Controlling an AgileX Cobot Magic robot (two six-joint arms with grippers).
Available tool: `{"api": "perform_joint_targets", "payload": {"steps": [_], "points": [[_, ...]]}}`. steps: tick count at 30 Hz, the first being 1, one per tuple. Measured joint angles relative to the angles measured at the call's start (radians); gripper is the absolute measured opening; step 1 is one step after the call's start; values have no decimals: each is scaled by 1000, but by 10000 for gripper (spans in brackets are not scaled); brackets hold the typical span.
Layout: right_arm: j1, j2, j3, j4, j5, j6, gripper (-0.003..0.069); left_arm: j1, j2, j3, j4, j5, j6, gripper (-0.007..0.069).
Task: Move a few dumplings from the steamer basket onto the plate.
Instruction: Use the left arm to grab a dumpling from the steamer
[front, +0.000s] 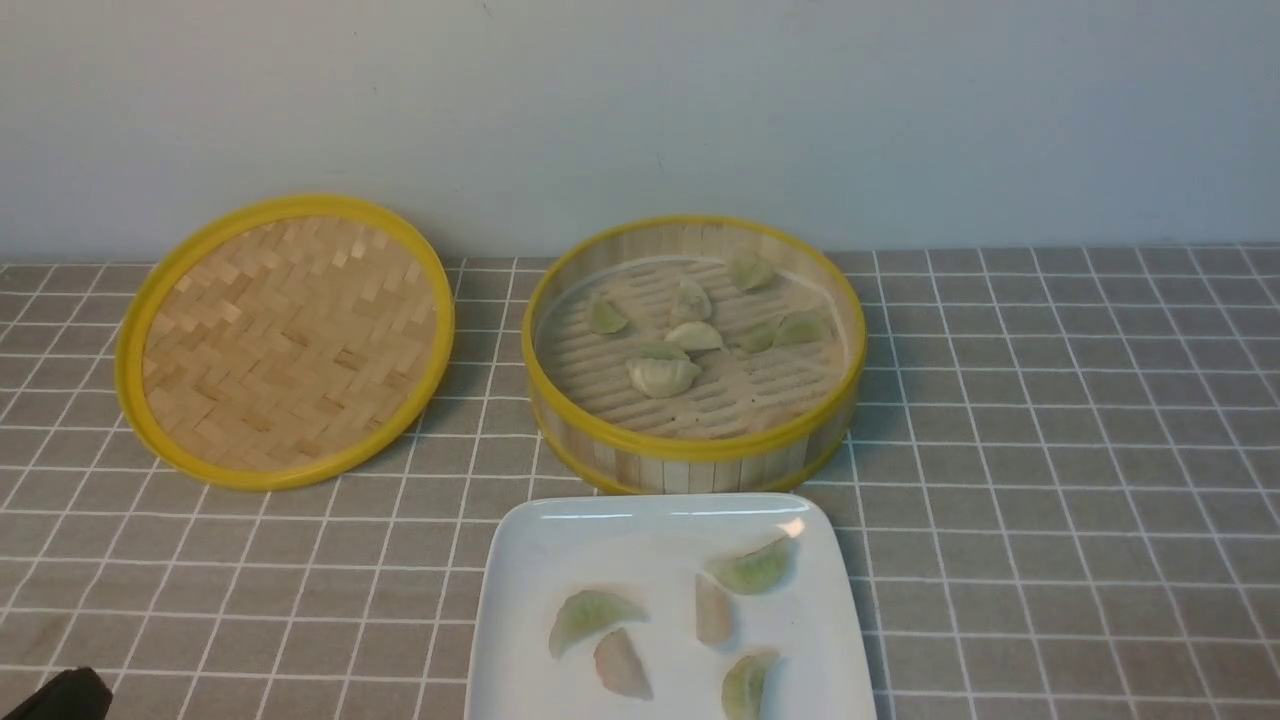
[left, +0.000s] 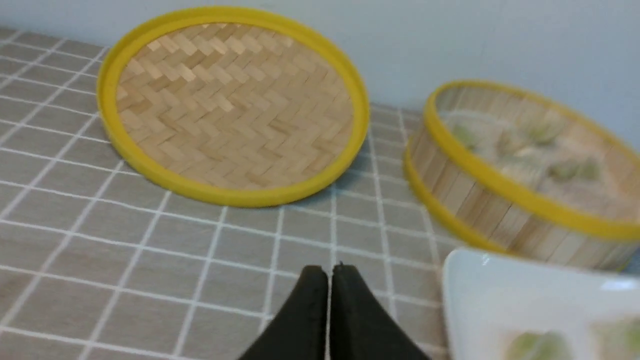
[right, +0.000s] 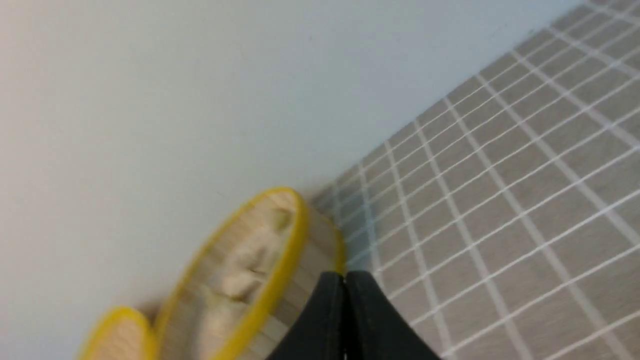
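1. Pale, bare wall (front: 640, 100) backed a table (front: 1050, 450) covered in grey cloth with a white grid.
2. Seen from the front, the plate (front: 520, 560) sat at the near edge of the table. The steamer basket (front: 690, 450) stood just beyond it at twelve o'clock, their rims close (whether they touched I could not tell).
3. From the plate, the woven lid (front: 285, 340) was at about ten o'clock, open side up, apart from the basket and near the wall.
4. Five dumplings (front: 712, 608) lay on the plate. There were green ones at roughly one, five and nine o'clock, a pinkish one near the middle and another at seven o'clock, none of them touching.
5. Seven or eight more rested on the basket's slatted floor (the overlap made an exact count doubtful). They were spread from its centre out towards ten, one and three o'clock, with the six o'clock side bare.
6. The left hand (left: 328, 272) was closed, its fingers pressed together with nothing between them. It was over bare cloth off the plate's nine o'clock side.
7. The right hand (right: 344, 280) was likewise closed and empty. It was out of the front view, and its own camera looked across at the basket from the three o'clock side.
8. By my reading the job was essentially done, since five on the plate is a fair "few". Neither hand was carrying anything or reaching into the basket, so little seemed left beyond an optional extra dumpling.
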Motion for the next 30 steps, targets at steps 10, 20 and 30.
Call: {"api": "perform_joint_targets", "payload": {"steps": [10,20,30], "points": [[0,0,0,312,-105,25,-15,0,0,0,-435,-290,-31,-5],[0,21,-143,259,18,-194,-15,0,169,-269,-438,-53,183,-5],[0,612,-763,-54,564,-399,-15,0,914,-759,-397,577,473,-5]]}}
